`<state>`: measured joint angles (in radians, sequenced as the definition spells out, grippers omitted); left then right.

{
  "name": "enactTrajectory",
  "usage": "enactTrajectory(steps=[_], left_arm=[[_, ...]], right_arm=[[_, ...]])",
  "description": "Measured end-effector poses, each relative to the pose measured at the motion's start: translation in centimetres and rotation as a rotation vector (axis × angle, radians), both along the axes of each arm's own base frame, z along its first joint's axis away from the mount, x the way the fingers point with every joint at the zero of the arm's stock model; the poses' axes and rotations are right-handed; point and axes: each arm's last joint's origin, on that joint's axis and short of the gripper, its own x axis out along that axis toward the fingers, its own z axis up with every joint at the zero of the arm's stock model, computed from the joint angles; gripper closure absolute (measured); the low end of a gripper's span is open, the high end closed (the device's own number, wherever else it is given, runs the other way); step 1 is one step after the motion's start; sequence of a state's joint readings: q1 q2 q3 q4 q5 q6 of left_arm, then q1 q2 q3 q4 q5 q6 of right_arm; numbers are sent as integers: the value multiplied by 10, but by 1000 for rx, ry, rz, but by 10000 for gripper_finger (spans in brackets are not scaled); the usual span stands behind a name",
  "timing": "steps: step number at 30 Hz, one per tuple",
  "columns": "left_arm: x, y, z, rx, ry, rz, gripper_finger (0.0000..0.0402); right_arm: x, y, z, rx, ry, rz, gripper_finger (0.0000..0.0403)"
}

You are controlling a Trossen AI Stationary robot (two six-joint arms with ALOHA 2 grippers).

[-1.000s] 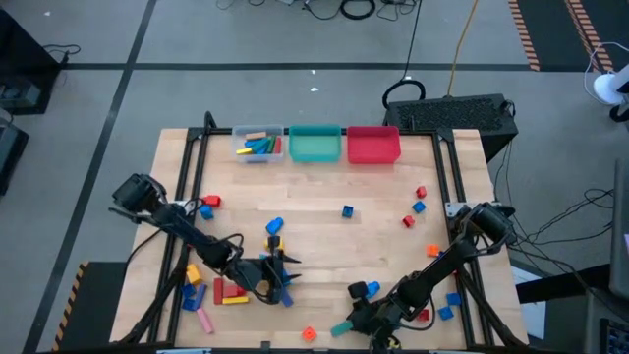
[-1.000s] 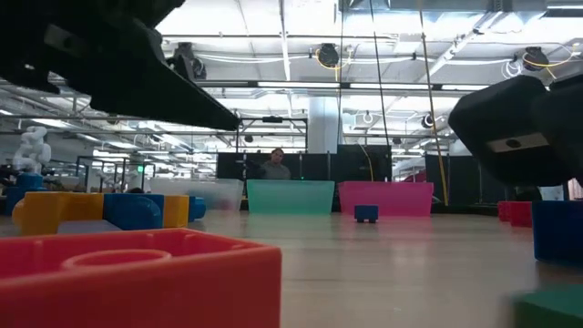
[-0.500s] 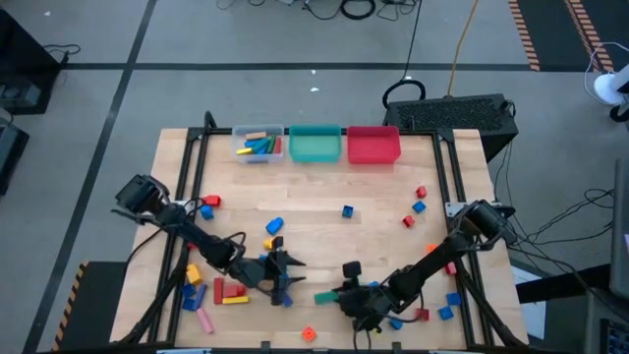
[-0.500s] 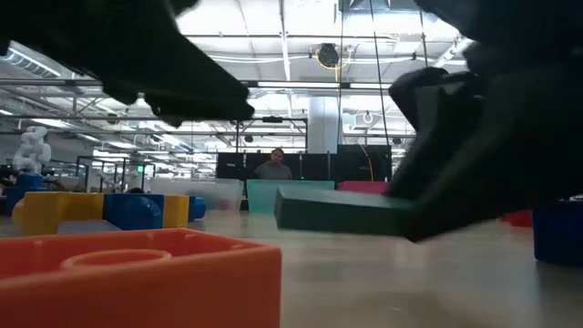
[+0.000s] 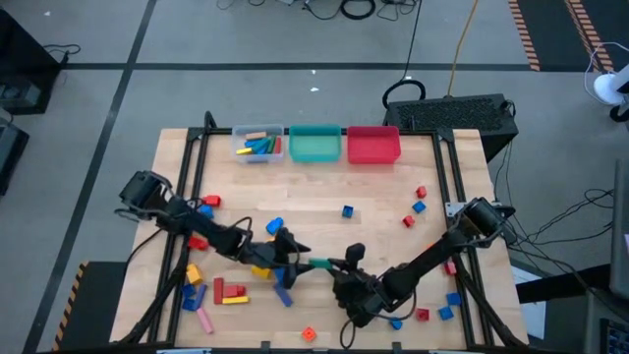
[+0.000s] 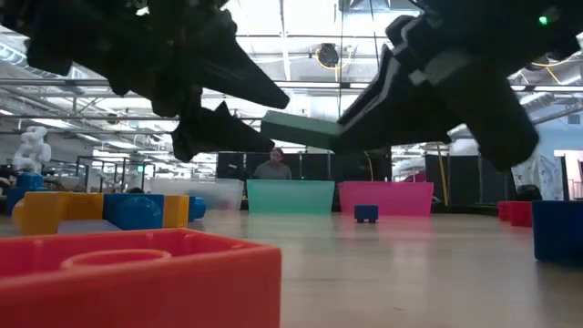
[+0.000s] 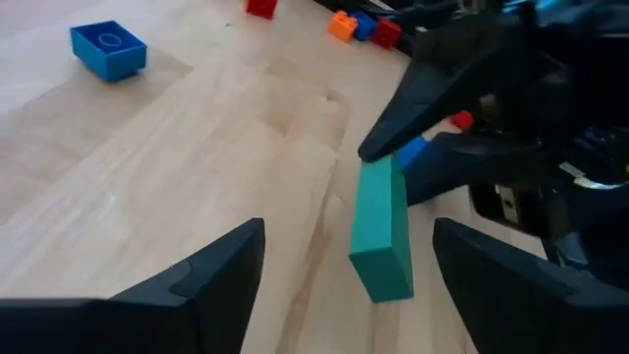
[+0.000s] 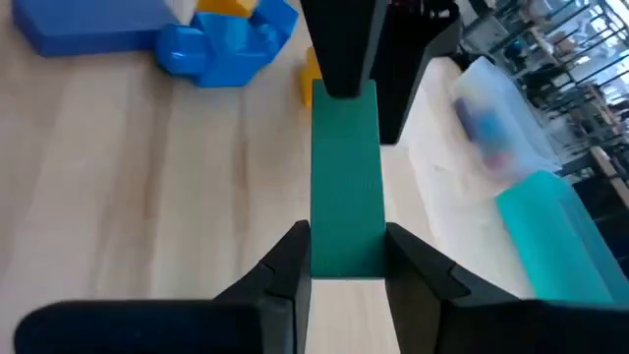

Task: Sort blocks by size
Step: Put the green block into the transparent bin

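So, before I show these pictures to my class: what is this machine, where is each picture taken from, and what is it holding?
It is a robot with two dark arms working at a wooden table. One picture looks straight down, one looks level across the tabletop, and two come from cameras on the wrists. Loose toy blocks lie scattered on the table; three bins, clear, teal and red, stand along its far edge. The right gripper is shut on one end of a long green block, holding it above the table. The left gripper is open, its fingers either side of the block's other end.
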<state>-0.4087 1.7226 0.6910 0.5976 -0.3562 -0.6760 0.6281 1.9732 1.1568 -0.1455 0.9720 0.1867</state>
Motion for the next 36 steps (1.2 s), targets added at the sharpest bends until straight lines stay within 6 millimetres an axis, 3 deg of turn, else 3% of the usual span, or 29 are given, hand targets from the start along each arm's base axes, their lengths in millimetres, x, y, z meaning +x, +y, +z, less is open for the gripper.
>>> enactTrajectory(steps=[7, 11, 30, 36], left_arm=[[7, 12, 2, -47, -16, -32, 98], [10, 18, 6, -77, -51, -51, 114], [14, 27, 6, -117, -40, -120, 334], [14, 28, 6, -119, -40, -119, 343]], right_arm=[[1, -3, 2, -93, -23, -34, 319], [1, -3, 3, -115, -19, -34, 319], [1, -5, 4, -165, -32, -60, 319], [1, -5, 4, -176, -25, -55, 316]])
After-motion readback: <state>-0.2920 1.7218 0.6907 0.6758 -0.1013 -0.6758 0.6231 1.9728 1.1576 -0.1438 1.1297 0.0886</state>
